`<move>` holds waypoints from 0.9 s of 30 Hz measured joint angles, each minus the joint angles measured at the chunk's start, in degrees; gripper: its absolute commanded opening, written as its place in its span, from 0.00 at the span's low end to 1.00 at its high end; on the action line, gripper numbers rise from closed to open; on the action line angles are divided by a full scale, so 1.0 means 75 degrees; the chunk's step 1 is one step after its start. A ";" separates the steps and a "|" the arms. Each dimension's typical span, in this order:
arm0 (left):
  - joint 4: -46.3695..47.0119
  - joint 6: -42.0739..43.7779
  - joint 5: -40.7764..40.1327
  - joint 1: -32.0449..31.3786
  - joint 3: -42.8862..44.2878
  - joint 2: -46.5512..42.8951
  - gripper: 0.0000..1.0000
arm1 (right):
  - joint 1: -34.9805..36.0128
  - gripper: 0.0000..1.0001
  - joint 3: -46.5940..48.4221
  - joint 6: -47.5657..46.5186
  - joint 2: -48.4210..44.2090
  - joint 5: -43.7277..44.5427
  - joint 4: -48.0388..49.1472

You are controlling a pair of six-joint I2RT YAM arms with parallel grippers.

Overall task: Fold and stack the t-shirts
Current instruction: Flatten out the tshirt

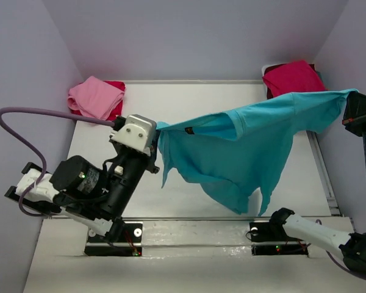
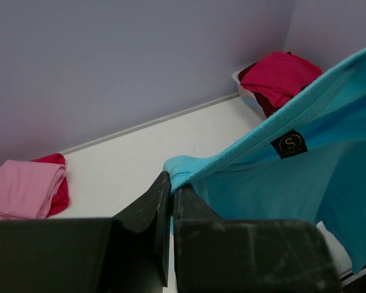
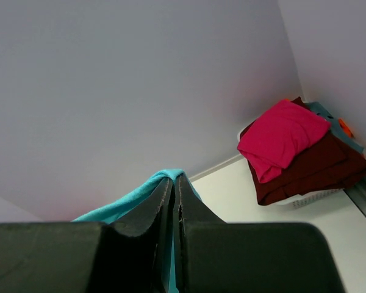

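Observation:
A turquoise t-shirt (image 1: 244, 149) hangs stretched in the air between both arms, above the white table (image 1: 189, 104). My left gripper (image 1: 157, 128) is shut on its left end; in the left wrist view the ribbed edge (image 2: 182, 170) is pinched at the gripper (image 2: 172, 183), with a black label (image 2: 289, 144) on the cloth. My right gripper (image 1: 352, 94) is shut on the shirt's right end, and turquoise cloth (image 3: 131, 198) is pinched at the gripper's tips in the right wrist view. The shirt's lower part droops toward the table's near edge.
A folded pink t-shirt (image 1: 94, 96) lies on a red one (image 1: 116, 97) at the back left. At the back right a white basket (image 3: 305, 196) holds a crimson t-shirt (image 1: 293, 78) on a dark maroon one (image 3: 311, 174). Grey walls enclose the table.

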 measured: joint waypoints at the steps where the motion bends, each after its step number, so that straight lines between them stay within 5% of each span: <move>1: 0.0047 0.0050 -0.0020 0.0000 0.0111 0.0020 0.06 | 0.0000 0.07 0.0052 -0.0044 0.0052 -0.0017 0.0038; 10: 0.0988 0.1084 -0.0175 -0.0009 -0.0026 -0.0117 0.06 | 0.0044 0.07 0.0087 -0.0376 0.0160 -0.0154 0.0367; 27: 0.0816 0.1096 0.0146 0.0233 0.0731 0.0565 0.06 | 0.0041 0.07 0.0577 -0.0615 0.0017 0.0079 0.0286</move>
